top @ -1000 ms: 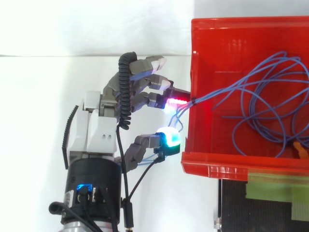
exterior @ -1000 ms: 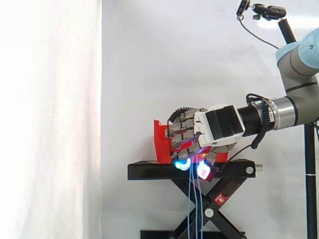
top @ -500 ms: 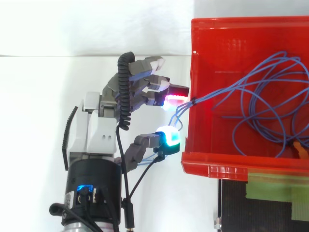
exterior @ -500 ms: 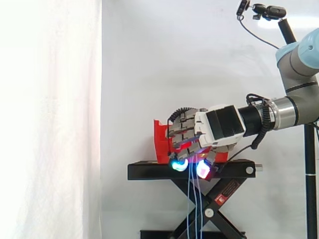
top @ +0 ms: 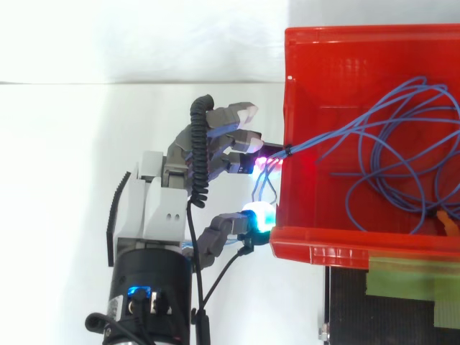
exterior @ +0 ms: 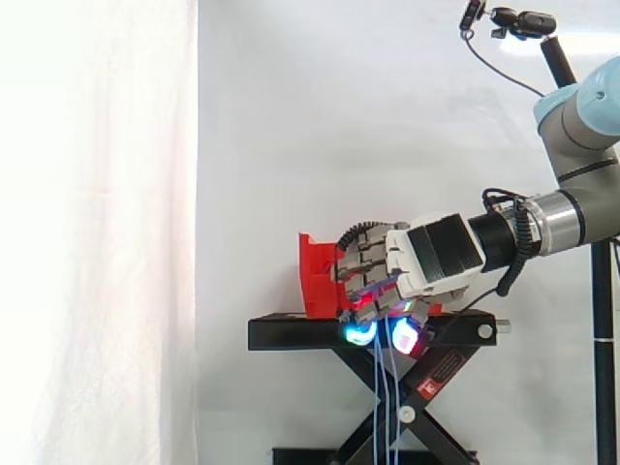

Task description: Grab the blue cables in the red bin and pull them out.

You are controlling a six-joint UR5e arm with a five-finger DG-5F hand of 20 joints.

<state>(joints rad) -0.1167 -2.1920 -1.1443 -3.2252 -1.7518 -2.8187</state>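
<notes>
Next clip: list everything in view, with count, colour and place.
bin: one, red, on the stand
cables: several, blue, looped in the bin, some draped over its wall and hanging down past the stand
stand: one, black, under the bin
strip: one, green, on the stand beside the bin
curtain: white, behind
camera: one, black, on a pole, upper right in side view
arm: one, pale blue and grey, from the right
hand: one, at the bin's wall where the cables cross

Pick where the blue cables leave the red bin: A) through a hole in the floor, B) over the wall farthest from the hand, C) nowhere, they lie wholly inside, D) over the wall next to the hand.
D: the cables cross the bin wall beside the hand and hang down past the stand.
</notes>
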